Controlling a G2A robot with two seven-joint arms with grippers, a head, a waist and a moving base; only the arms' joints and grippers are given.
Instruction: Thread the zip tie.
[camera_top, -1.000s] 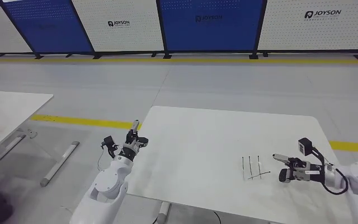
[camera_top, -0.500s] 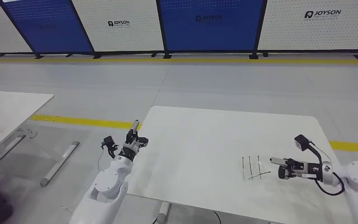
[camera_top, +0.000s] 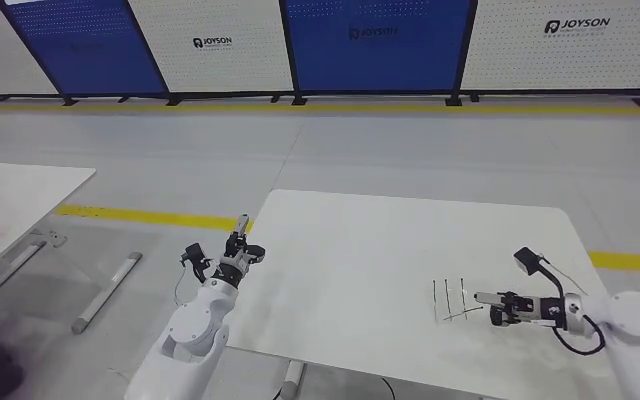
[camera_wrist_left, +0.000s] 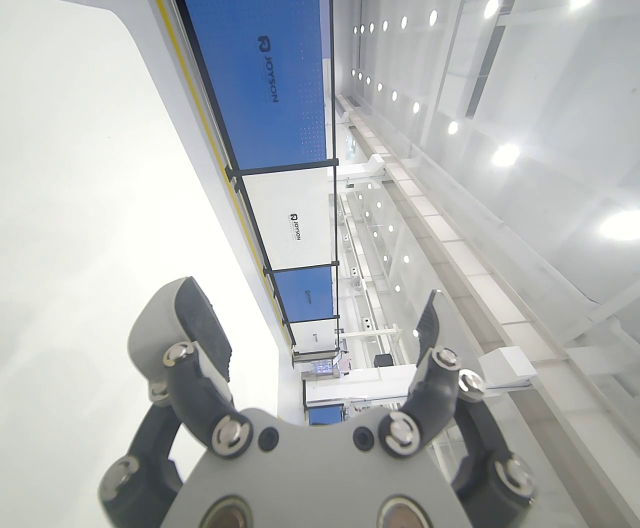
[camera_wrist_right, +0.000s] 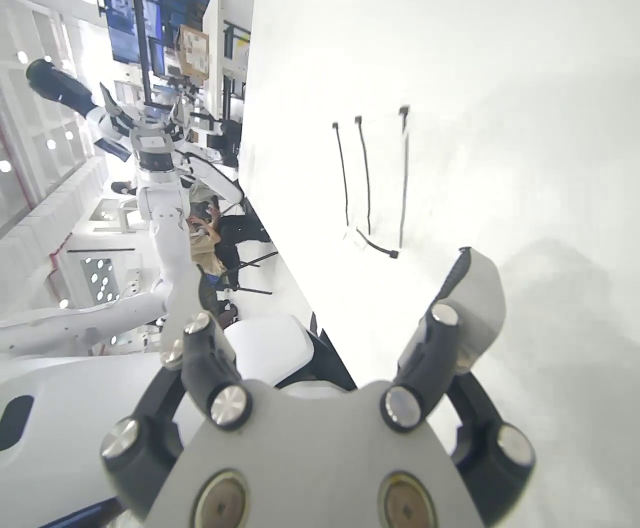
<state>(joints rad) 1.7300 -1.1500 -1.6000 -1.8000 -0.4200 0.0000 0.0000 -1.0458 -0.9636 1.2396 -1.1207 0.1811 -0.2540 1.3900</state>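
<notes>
1. The right claw (camera_top: 486, 302) (camera_wrist_right: 330, 300) is spread wide and there is nothing between its fingers. In the top view it is at the lower right of the frame, low over the white surface (camera_top: 350, 250), with its tips pointing to the left of the frame.
2. Just ahead of these tips lies the slanted zip tie (camera_top: 462, 314) (camera_wrist_right: 376, 246), thin and black, flat on the surface. Its end with the small head is the end nearer to the claw. In the right wrist view this end is near the fingertips but apart from them, and it is outside the gap between the fingers.
3. A little farther to the left in the top view lie three more zip ties (camera_top: 447, 295) (camera_wrist_right: 365, 175). They are straight, parallel and side by side, and they run up and down in the frame. The slanted zip tie lies across just below their lower ends. I cannot tell if it touches any of them.
4. The left claw (camera_top: 242, 232) (camera_wrist_left: 315, 320) is also spread and holds nothing. In the top view it is left of centre, at the left edge of the surface, well apart from all the ties, with its tips pointing to the top of the frame.
5. Beyond the surface is a grey floor with a yellow line (camera_top: 150, 216). A row of blue and white panels (camera_top: 380, 45) stands along the top of the frame.
</notes>
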